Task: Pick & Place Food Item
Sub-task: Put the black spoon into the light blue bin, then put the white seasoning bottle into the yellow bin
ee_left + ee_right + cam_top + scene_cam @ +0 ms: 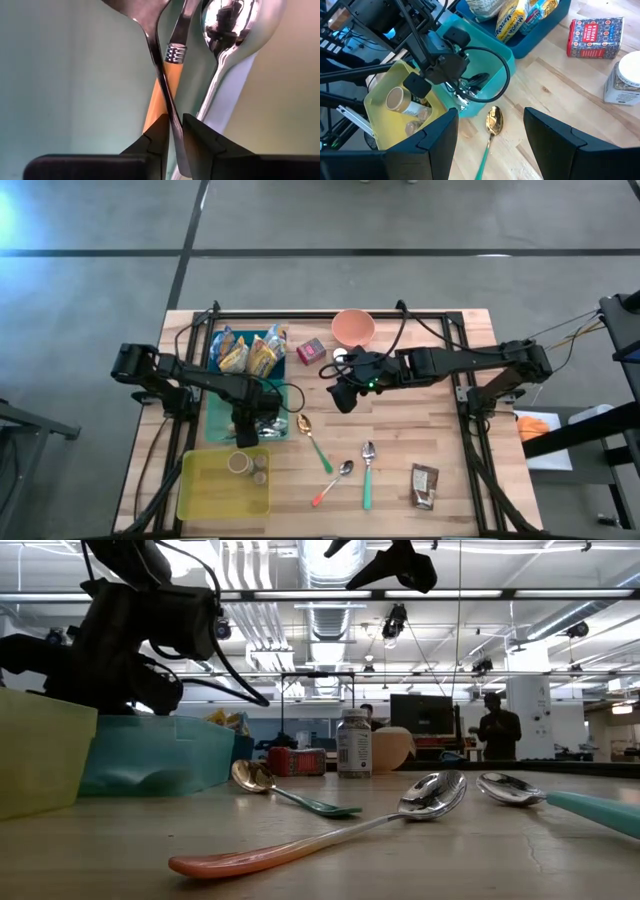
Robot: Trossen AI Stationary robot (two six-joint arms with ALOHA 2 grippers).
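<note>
My left gripper (250,420) reaches down into the teal bin (222,420), which holds cutlery. In the left wrist view its fingers stand a narrow gap apart, with a metal spoon's stem (162,75) running between them. An orange-handled utensil (167,80) and a second spoon (230,25) lie beside it. My right gripper (345,395) hangs open above the table's middle with nothing between its fingers (435,140). Snack bags (250,355) lie in the blue tray (215,345) at the far left. My left gripper has the spoon's thin stem (174,131) in the narrow gap between its two fingers, which come from above and lie across the stem. Whether the fingers touch the stem I cannot tell. The spoon lies in the teal bin.
A yellow bin (200,490) with small tins sits at the near left. Three spoons (340,472) lie on the wood near the middle. A red box (311,351), a jar (341,357) and a pink bowl (353,328) stand at the far side, and a brown packet (424,485) at the near right.
</note>
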